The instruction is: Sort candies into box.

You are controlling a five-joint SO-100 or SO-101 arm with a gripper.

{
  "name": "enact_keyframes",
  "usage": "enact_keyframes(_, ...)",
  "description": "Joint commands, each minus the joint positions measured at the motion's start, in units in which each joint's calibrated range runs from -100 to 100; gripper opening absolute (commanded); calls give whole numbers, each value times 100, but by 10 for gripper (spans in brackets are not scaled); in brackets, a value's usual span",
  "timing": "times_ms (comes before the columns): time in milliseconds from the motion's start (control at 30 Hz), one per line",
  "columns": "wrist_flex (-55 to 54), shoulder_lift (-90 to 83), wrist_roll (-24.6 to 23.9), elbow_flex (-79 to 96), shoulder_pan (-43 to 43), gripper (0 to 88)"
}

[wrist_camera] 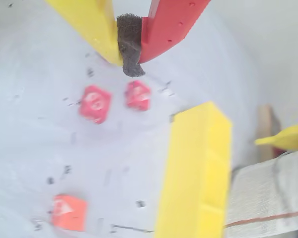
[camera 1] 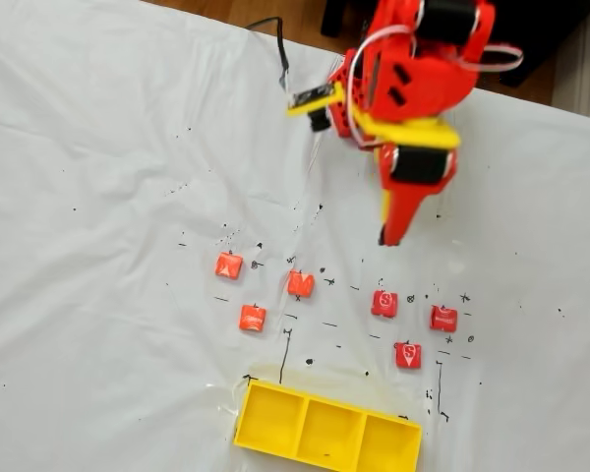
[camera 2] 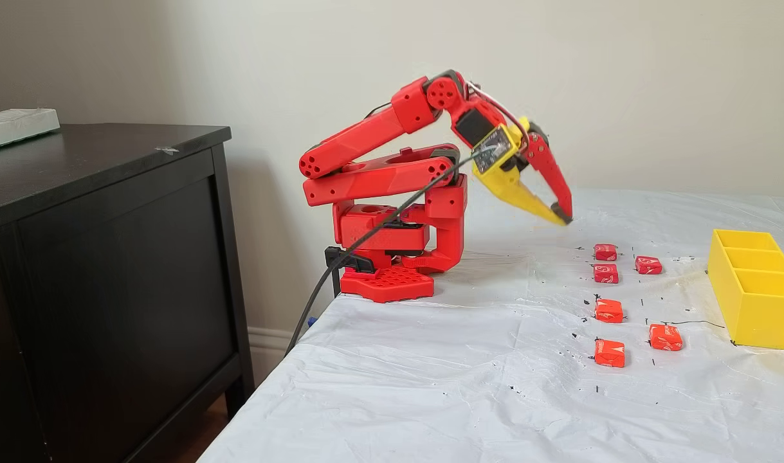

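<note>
end effector [camera 2: 562, 217] hung pinched together, empty | six candies [camera 1: 384, 303] lay loose on counter | box [camera 1: 326, 431] unfilled | risk I judged: neighbouring deep-red candies sat close, fingers could nudge one aside

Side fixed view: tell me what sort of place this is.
Probably a room in a home, not a lab: a dark wooden dresser by a plain wall, a baseboard, and a wrinkled white plastic sheet covering the table.

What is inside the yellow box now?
All three compartments of the yellow box look empty in a fixed view; six candies lie outside on the white sheet.
</note>
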Motion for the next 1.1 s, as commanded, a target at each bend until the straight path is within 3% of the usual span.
enact_keyframes(0, 294, 2052, -161, -2233, -322, 1)
enact_keyframes(167, 1489, 2281, -420, -3243, -1101, 1)
enact_keyframes(300, 2259, 3791, -664, -4481, -1554, 1)
enact_keyframes(567, 1915, 6005, -1118, -5911, -1980, 1)
enact_keyframes(667, 957, 5937, -1187, -5301, -2061, 13)
enact_keyframes(767, 687, 6598, -1211, -5292, -2143, 105)
enact_keyframes(933, 540, 7039, -1236, -5537, -2061, 133)
enact_keyframes(1067, 482, 7039, -1192, -5428, -2052, 220)
